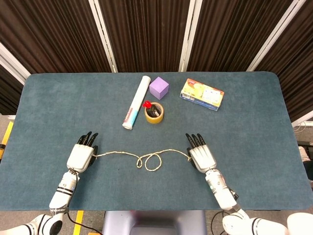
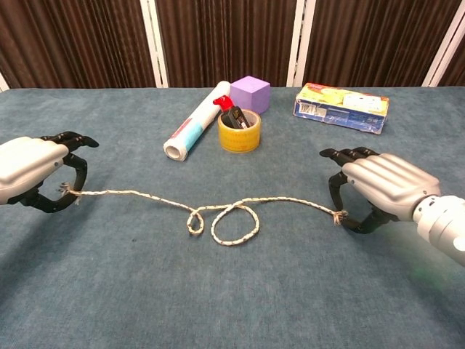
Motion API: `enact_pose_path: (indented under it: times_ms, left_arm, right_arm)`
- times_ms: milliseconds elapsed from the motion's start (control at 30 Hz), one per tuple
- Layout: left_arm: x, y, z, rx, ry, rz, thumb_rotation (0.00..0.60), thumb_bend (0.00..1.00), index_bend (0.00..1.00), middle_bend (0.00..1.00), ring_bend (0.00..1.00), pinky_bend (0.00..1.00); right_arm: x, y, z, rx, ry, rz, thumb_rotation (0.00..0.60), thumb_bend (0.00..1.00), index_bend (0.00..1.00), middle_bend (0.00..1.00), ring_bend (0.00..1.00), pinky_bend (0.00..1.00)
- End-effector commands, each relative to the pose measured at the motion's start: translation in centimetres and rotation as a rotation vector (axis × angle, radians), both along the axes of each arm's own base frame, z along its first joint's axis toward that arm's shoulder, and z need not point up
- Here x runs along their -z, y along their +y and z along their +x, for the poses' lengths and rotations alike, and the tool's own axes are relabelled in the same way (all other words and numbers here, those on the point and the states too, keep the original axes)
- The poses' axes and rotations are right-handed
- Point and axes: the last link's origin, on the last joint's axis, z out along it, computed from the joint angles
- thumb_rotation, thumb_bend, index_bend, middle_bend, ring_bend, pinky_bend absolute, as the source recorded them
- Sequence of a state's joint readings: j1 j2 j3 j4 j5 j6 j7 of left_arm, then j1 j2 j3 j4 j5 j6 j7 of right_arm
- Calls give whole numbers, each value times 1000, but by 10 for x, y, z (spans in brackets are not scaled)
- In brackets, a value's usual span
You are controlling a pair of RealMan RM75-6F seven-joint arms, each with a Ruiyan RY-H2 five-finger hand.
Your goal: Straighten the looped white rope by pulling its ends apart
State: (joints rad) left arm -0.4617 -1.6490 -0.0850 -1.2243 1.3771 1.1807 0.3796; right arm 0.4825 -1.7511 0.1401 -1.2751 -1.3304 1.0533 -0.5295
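Nearest the robot, the white rope (image 2: pixel 218 211) lies across the front of the blue-carpeted bench (image 1: pixel 254 122), running left to right with two small loops side by side at its middle, still looped and slack. The left hand (image 2: pixel 33 173) sits at the rope's left end, fingers (image 2: pixel 73 139) curled down over it with the frayed tip caught between thumb and fingers, so it grips that end. The right hand (image 2: pixel 378 185) is at the rope's right end, its dark fingertips (image 2: pixel 341 155) arched over the knotted tip and its thumb below; the tip lies right at the fingers, but whether it is actually pinched cannot be told from either view.

Farther back, near the bench centre, stands a yellow tape roll (image 1: pixel 154 113) with a red-capped dark object inside it. Just to its left lies a white tube (image 1: pixel 135 103), angled away. Behind the roll sits a purple cube (image 1: pixel 159 87), and off to the right a flat yellow box (image 1: pixel 202 94). Dark ribbed panels (image 1: pixel 146 29) close the background.
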Motion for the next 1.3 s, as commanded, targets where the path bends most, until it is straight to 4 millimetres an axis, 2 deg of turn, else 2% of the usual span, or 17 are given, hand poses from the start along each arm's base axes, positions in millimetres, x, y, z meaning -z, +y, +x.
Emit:
enact_pose_path:
  times_ms: [33, 300, 433, 567, 900, 1067, 1300]
  left_arm:
    - [0, 0, -1, 3, 8, 2, 600, 490, 648, 90, 0, 175]
    - [-1, 1, -1, 1, 6, -1, 600, 491, 649, 90, 0, 176]
    - [-2, 1, -1, 0, 5, -1, 600, 490, 649, 90, 0, 176]
    - [-3, 2, -1, 0, 1, 0, 600, 491, 648, 90, 0, 176]
    - [-5, 3, -1, -3, -1, 0, 600, 492, 649, 89, 0, 176]
    - [-7, 5, -3, -7, -2, 13, 600, 491, 649, 89, 0, 176]
    - [-14, 6, -6, -9, 1, 36, 600, 491, 649, 90, 0, 177]
  right_arm:
    - [3, 0, 1, 0, -2, 8, 600, 392, 635, 60, 0, 0]
    - [9, -3, 3, 10, -3, 19, 600, 417, 628, 59, 0, 0]
    - [12, -6, 5, 12, -5, 23, 600, 505, 643, 67, 0, 0]
    - [13, -7, 7, 7, -4, 16, 600, 546, 653, 78, 0, 0]
    - [13, -9, 7, 9, -8, 9, 600, 551, 700, 107, 0, 0]
    - [9, -12, 4, 16, -10, -9, 600, 552, 733, 126, 0, 0]
    - [-10, -20, -4, 35, -25, -58, 600, 553, 749, 137, 0, 0]
